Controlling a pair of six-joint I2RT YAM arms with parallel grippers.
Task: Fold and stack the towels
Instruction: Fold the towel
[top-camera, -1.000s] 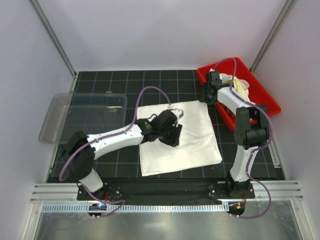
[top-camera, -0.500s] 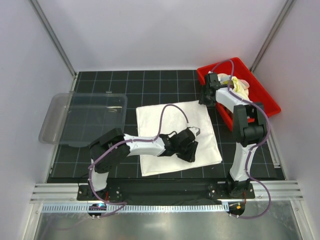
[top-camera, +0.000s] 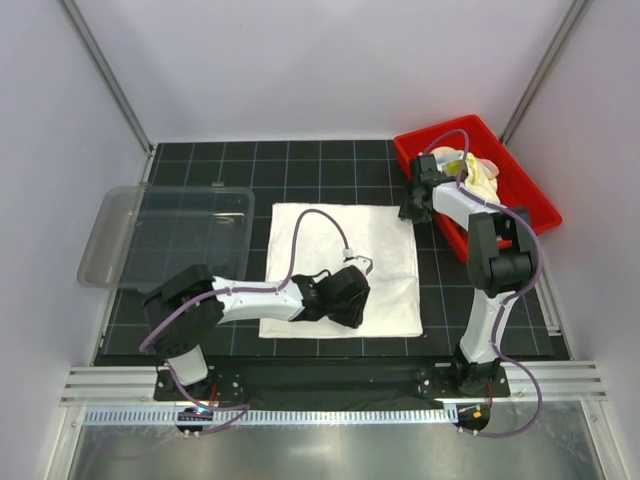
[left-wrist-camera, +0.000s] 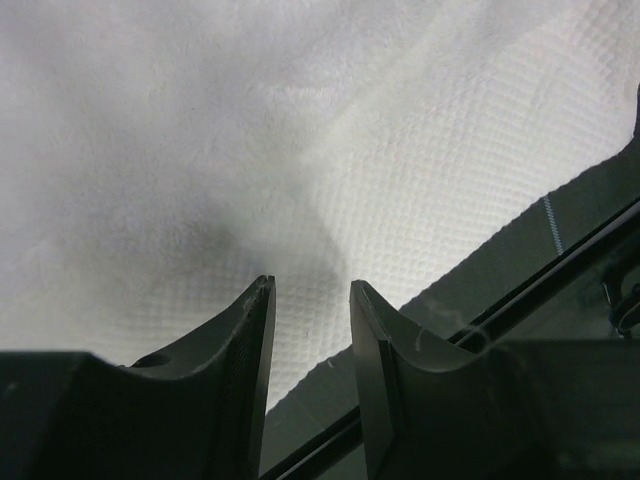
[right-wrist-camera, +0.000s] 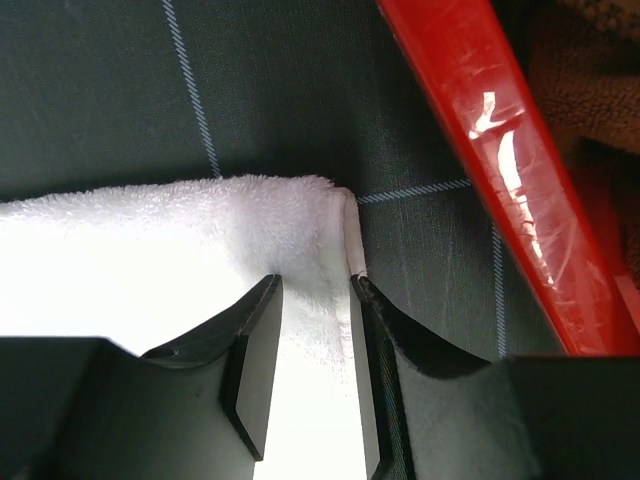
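Note:
The large cream-white towel (top-camera: 330, 240) lies flat and squared on the black mat. It also shows in the left wrist view (left-wrist-camera: 250, 130) and in the right wrist view (right-wrist-camera: 150, 240). My left gripper (top-camera: 352, 305) (left-wrist-camera: 310, 285) is open, low over the towel near its front edge, holding nothing. My right gripper (top-camera: 410, 208) (right-wrist-camera: 315, 285) is open, its fingertips down on the towel's far right corner and its hem. A yellow towel (top-camera: 480, 175) lies bunched in the red bin (top-camera: 525, 170). A brown towel (right-wrist-camera: 590, 80) shows inside the bin.
The red bin's wall (right-wrist-camera: 490, 150) runs close beside my right gripper. A clear plastic tray (top-camera: 170, 235) sits at the left of the mat. A metal rail runs along the near table edge.
My left gripper swept across the towel from its middle toward the front edge. The towel turned from skewed to square, pivoting about the far right corner. My right gripper stayed at that corner.

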